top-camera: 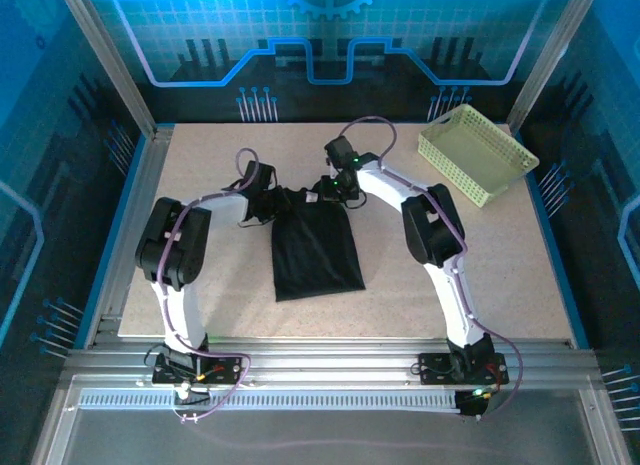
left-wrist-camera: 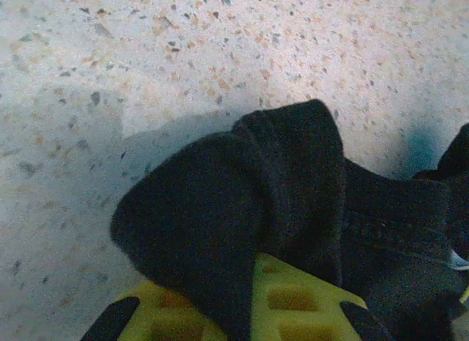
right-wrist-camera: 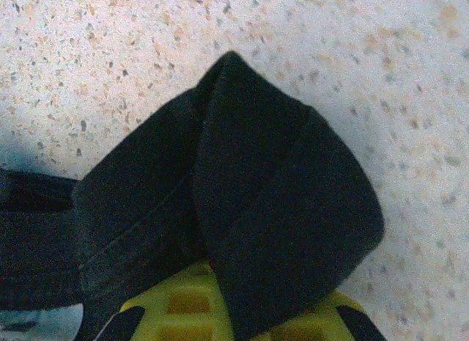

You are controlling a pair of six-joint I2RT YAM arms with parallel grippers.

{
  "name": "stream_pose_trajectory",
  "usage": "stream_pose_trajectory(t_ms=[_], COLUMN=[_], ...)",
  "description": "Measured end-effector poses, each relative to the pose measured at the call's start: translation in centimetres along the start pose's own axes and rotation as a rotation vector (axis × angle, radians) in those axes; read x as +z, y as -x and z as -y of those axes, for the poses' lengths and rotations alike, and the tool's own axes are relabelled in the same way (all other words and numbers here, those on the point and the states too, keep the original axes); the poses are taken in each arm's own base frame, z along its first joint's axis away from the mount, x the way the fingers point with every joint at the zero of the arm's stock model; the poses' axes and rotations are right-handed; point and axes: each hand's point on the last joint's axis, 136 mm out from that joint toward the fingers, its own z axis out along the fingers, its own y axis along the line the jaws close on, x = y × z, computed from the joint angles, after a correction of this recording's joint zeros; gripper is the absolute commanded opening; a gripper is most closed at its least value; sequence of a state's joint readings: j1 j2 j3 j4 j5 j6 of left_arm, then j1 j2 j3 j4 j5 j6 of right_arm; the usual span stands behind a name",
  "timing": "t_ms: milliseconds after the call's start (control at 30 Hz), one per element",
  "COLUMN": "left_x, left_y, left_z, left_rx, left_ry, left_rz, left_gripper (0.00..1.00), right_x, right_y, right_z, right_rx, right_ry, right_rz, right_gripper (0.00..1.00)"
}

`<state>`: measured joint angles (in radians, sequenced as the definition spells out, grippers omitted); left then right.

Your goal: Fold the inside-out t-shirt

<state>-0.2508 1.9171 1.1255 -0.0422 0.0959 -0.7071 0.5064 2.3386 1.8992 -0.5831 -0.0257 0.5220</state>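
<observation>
Overhead, two white robot arms reach across a speckled table (top-camera: 200, 275) toward its middle. On the left, the left claw (top-camera: 264, 193) is clenched on the far left corner of a black t-shirt (top-camera: 316, 247). Seen from its own wrist camera, the left claw (left-wrist-camera: 234, 315) shows yellow pads at the bottom edge. A thick fold of the t-shirt (left-wrist-camera: 242, 187) is bunched over the pads and gripped, with bare table beyond the cloth. A small pale tag (left-wrist-camera: 459, 260) peeks out to the right of this claw.

The t-shirt lies folded narrow and flat on the table. It runs from the two claws back toward the arm bases.

On the right, the right claw (top-camera: 336, 191) is grasping the far right corner of the t-shirt, near the left claw, with cloth spanning the gap between them. In its own wrist camera, the right claw (right-wrist-camera: 229, 315) has yellow pads clamped on a doubled fold of the t-shirt (right-wrist-camera: 249, 194), which rises directly ahead of the fingertips.

Farther right, well apart from the right claw, a pale yellow-green lattice basket (top-camera: 476, 153) sits at the table's far right corner.
</observation>
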Motion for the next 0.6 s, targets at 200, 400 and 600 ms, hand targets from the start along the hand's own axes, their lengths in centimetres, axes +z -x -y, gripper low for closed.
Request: stream_pose_trajectory(t_ms=[200, 400, 600], left_x=[-4.4, -8.5, -10.0], left_y=[1.2, 1.7, -4.2], left_z=[1.7, 5.0, 10.1], left_rx=[0.008, 0.007, 0.141], left_ry=[-0.09, -0.221, -0.285], left_rz=[0.087, 0.176, 0.156], left_gripper=[0.0, 0.0, 0.0], right_x=[-4.7, -10.1, -9.7], right_y=[0.9, 3.5, 2.4], right_z=[0.0, -1.1, -0.6], right_rx=[0.011, 0.006, 0.003], right_ry=[0.057, 0.142, 0.151], right_rz=[0.068, 0.189, 0.193], right_gripper=[0.0, 0.0, 0.0])
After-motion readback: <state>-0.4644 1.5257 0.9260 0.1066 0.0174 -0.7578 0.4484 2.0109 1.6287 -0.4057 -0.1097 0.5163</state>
